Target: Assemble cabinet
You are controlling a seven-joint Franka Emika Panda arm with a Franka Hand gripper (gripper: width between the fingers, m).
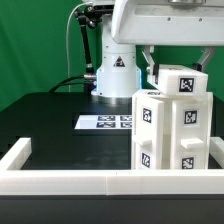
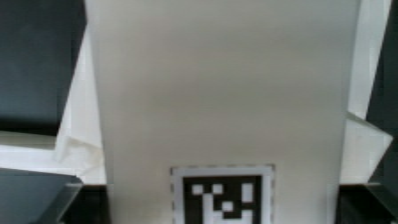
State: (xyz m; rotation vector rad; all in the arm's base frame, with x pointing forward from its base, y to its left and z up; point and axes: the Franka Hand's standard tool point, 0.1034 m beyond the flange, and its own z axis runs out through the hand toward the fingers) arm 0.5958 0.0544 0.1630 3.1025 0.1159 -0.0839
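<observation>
The cabinet (image 1: 170,125) is a tall matte white box with black-and-white tags, standing at the exterior view's right. A smaller white block (image 1: 186,84) with a tag sits at its top. My gripper (image 1: 172,66) reaches down onto that block, with one dark finger (image 1: 150,68) showing beside it. In the wrist view the white block (image 2: 214,90) fills the middle, its tag near my gripper (image 2: 222,205). Dark fingers (image 2: 36,200) press against both of its edges, so the jaws stand shut on it.
The marker board (image 1: 110,122) lies flat on the black table behind the cabinet. A long low white border frame (image 1: 70,180) runs along the front and up the exterior view's left side. The robot base (image 1: 115,75) stands at the back.
</observation>
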